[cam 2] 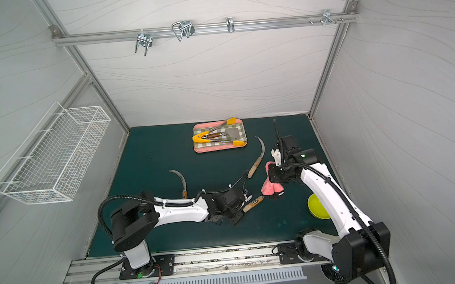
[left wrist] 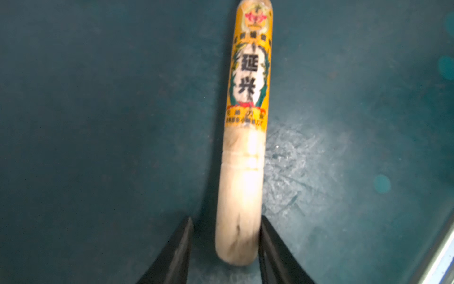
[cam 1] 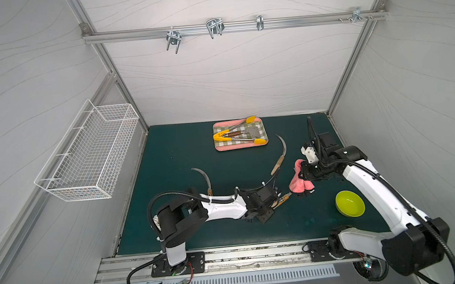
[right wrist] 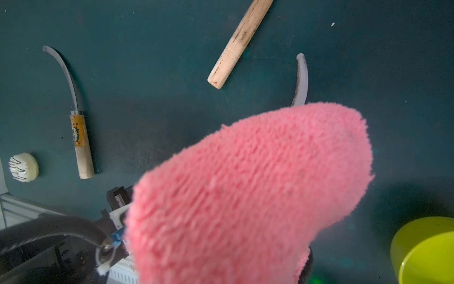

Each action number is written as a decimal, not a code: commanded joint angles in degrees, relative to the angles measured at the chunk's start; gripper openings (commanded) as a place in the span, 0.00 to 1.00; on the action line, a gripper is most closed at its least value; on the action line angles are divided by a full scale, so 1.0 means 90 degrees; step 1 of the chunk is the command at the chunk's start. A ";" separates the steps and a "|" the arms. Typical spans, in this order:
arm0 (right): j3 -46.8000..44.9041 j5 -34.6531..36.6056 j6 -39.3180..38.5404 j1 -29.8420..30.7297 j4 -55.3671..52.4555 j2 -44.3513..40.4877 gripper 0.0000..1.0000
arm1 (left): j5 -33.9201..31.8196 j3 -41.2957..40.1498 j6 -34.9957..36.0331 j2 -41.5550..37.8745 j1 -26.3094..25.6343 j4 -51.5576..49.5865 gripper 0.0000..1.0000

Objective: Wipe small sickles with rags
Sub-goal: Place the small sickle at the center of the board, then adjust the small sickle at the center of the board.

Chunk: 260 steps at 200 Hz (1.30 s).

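Observation:
Three small sickles lie on the dark green mat. One sickle (cam 1: 277,165) (cam 2: 255,166) lies toward the back right, another sickle (cam 1: 206,179) (right wrist: 78,137) lies partly behind my left arm. The third sickle's labelled pale handle (left wrist: 245,159) (cam 1: 282,199) lies between the fingers of my left gripper (left wrist: 226,221) (cam 1: 275,203), which is open, with a gap on one side. Its blade tip (right wrist: 301,78) shows past the pink fuzzy rag (right wrist: 245,191) (cam 1: 299,183). The rag hangs from my right gripper (cam 1: 304,170), shut on it, jaws hidden in the wrist view.
A pink-rimmed checked tray (cam 1: 242,148) with yellow-tipped tongs (cam 1: 234,135) and a small spatula stands at the back. A lime-green bowl (cam 1: 350,203) (right wrist: 427,253) sits under my right arm. A white wire basket (cam 1: 88,156) hangs on the left wall.

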 commanded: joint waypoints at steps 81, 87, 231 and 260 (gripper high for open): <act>0.0143 0.0063 0.0052 0.0343 -0.0013 0.0284 0.18 | -0.0330 -0.1334 -0.0470 -0.0133 -0.0319 0.2814 0.48; 0.0139 0.0059 0.0038 0.0349 -0.0006 0.0312 0.18 | -0.0333 -0.1337 -0.0474 -0.0093 -0.0324 0.2858 0.47; 0.0440 0.0411 -0.0288 0.0888 -0.0392 0.1883 0.18 | -0.0599 -0.1824 -0.0378 0.0280 -0.0359 0.4109 0.00; 0.0501 0.0270 -0.0453 0.0913 -0.0486 0.2508 0.18 | -0.0670 -0.1815 -0.0368 0.0397 -0.0391 0.4274 0.00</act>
